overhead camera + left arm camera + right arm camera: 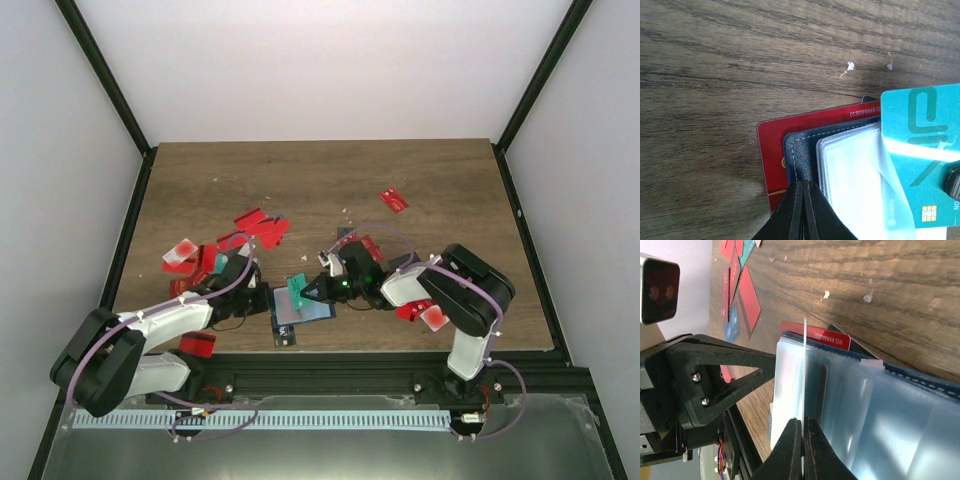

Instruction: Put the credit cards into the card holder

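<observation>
The card holder [312,314] lies open near the front edge, its navy cover [799,150] and clear sleeves [850,175] spread out. My left gripper [803,184] is shut, its tips resting on the cover's edge; nothing shows between the fingers. My right gripper [803,421] is shut on a teal credit card [917,145], which stands edge-on [804,370] over the sleeves [880,415]. In the top view the teal card [296,289] sits between the left gripper [268,300] and the right gripper [313,291]. A red card [771,150] lies under the holder.
Several red cards lie in a pile [260,228] behind the holder, with more at the left [195,262]. A single red card [394,200] is at the back right, another [413,310] lies by the right arm, and one [198,345] sits at the front left edge.
</observation>
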You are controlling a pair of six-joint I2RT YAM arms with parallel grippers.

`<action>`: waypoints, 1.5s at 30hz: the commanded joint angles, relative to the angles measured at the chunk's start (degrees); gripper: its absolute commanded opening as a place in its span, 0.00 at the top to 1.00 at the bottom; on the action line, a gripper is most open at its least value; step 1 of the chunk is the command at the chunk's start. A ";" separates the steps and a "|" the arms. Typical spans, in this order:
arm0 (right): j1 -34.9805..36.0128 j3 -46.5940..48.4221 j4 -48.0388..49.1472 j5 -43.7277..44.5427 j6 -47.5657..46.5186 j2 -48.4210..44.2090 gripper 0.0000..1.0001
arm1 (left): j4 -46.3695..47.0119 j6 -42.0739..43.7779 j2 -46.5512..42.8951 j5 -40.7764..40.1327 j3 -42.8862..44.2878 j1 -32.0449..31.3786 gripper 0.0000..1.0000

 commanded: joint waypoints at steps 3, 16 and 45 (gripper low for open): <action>1.79 -0.71 1.63 -0.81 5.13 0.93 0.99 | 0.36 -0.27 0.02 0.84 -1.42 0.11 0.96; 5.54 -0.19 1.77 -1.51 7.09 3.17 0.99 | 0.66 -0.60 -0.70 0.67 -1.64 0.12 0.96; 6.95 6.56 -24.51 6.50 -2.80 -2.73 0.52 | -0.26 -0.08 -2.12 -0.92 -1.47 0.17 0.96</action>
